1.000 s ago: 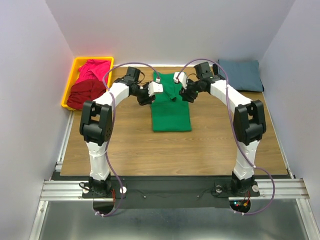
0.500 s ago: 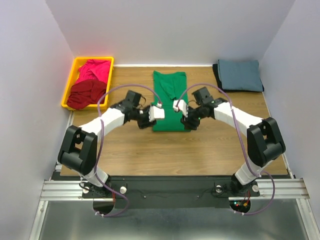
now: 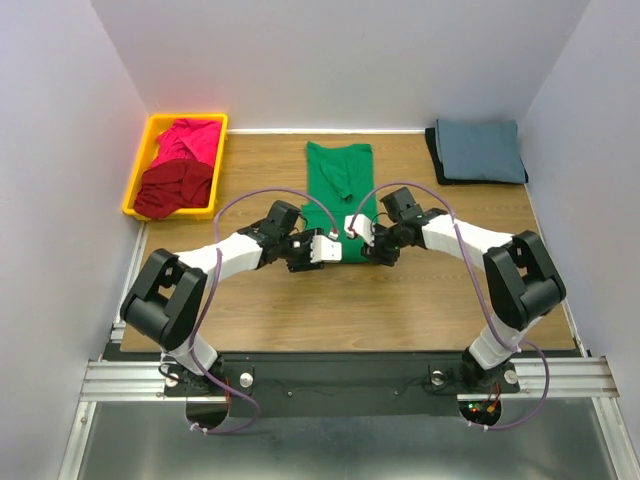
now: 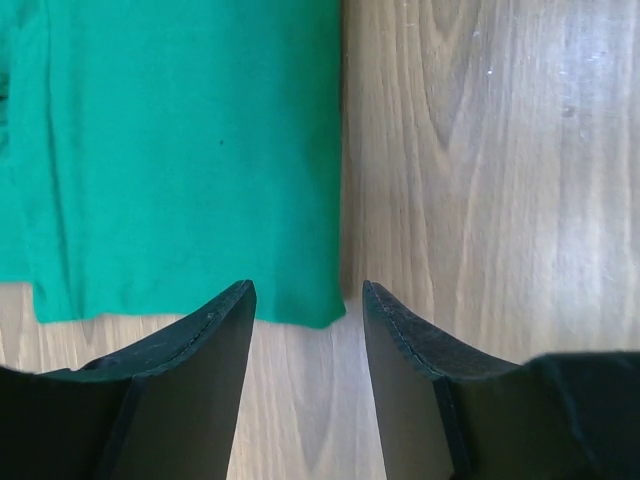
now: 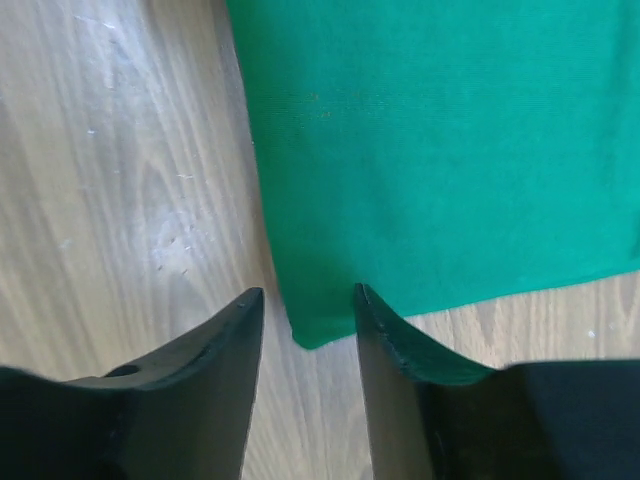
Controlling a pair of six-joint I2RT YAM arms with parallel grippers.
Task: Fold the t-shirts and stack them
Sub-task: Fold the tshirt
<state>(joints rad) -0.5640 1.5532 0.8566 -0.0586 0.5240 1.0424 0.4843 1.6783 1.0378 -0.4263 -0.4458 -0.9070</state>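
Observation:
A bright green t-shirt (image 3: 338,180) lies flat mid-table, folded into a long narrow strip. Both grippers are down at its near hem. My left gripper (image 3: 312,262) (image 4: 307,295) is open, and the hem's left corner (image 4: 325,315) lies just at the mouth of its gap. My right gripper (image 3: 375,255) (image 5: 308,295) is open too, with the hem's right corner (image 5: 305,335) lying between its fingertips, not pinched. A magenta pink t-shirt (image 3: 190,138) and a dark red one (image 3: 175,188) sit bunched in the bin. A folded slate blue-grey t-shirt (image 3: 480,150) rests on a black one (image 3: 432,148).
The yellow bin (image 3: 137,180) stands at the back left corner. The blue-grey and black stack sits at the back right, close to the side wall. Bare wood (image 3: 350,310) stretches between the green hem and the arm bases.
Both grippers came from the green shirt's far end, down along its sides, to the near hem corners. The right jaws narrowed somewhat. The shirt now lies flat and uncovered at its collar end.

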